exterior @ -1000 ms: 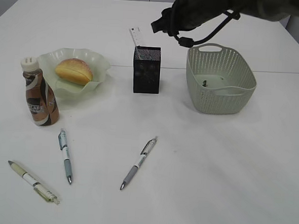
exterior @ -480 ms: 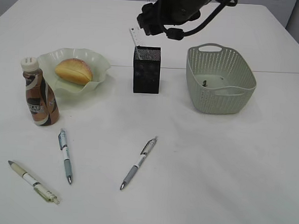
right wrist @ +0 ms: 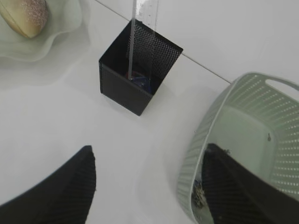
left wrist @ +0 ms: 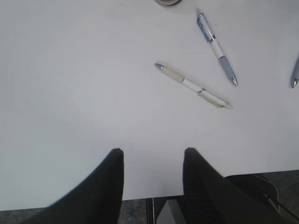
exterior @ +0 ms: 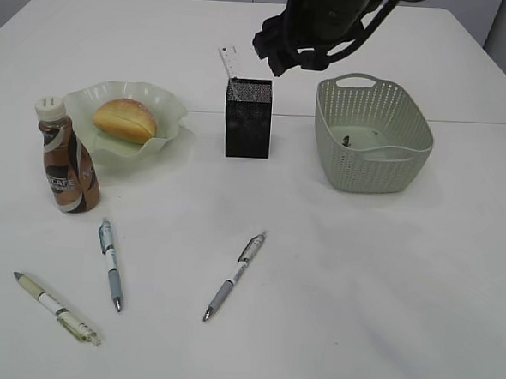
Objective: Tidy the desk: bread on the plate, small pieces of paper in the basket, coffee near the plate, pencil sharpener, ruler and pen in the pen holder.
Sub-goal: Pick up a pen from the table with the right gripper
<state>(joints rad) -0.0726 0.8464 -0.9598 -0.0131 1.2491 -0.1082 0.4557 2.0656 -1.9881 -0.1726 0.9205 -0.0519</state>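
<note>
The bread lies on the plate, and the coffee stands just left of it. The clear ruler leans upright in the black pen holder, with a small blue-and-red thing at the holder's bottom; I cannot tell if it is the pencil sharpener. My right gripper hangs open and empty above the desk between the pen holder and the basket. Three pens lie on the desk. My left gripper is open and empty over the desk's front edge.
Small scraps of paper lie in the basket. In the left wrist view two pens lie ahead to the right. The desk's near edge runs under the left fingers, with the floor below.
The right arm swung left over the pen holder, then back to the right. The ruler stays in the holder. Nothing on the desk moved.
</note>
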